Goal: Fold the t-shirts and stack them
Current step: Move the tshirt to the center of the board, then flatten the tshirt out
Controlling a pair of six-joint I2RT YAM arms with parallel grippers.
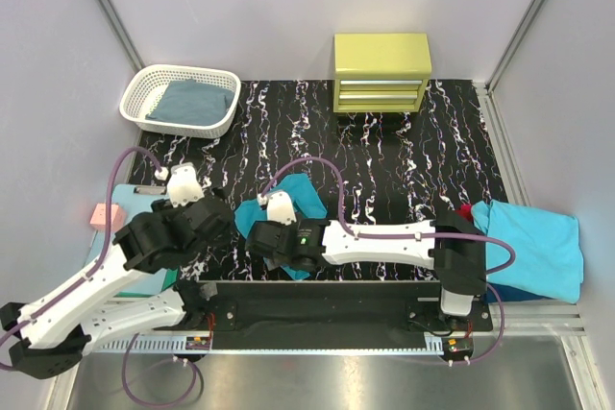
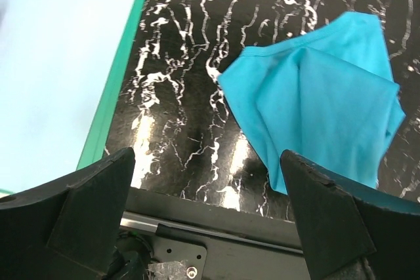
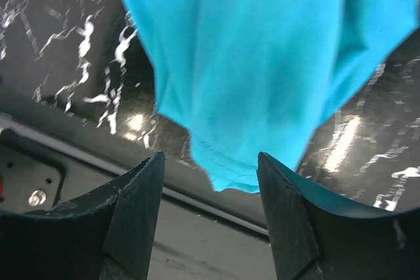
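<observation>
The teal-turquoise t-shirt (image 1: 306, 195) lies crumpled on the black marbled table near the front edge. It also shows in the left wrist view (image 2: 321, 103) and in the right wrist view (image 3: 262, 57). My right gripper (image 1: 274, 242) hovers over its near part, open, with the shirt's lower corner just beyond the fingertips (image 3: 210, 221). My left gripper (image 1: 197, 223) is open and empty (image 2: 210, 221), left of the shirt, over bare table beside the mint-green clipboard (image 2: 52, 77). A pile of shirts sits at the right edge: light turquoise (image 1: 533, 242), red (image 1: 464, 210) and dark blue (image 1: 519, 292).
A white basket (image 1: 144, 93) holding a grey-blue cloth stands at the back left. A yellow-green drawer chest (image 1: 381, 72) stands at the back centre. A small pink object (image 1: 101, 216) lies left of the clipboard (image 1: 130, 201). A black rail (image 2: 262, 227) runs along the table's near edge.
</observation>
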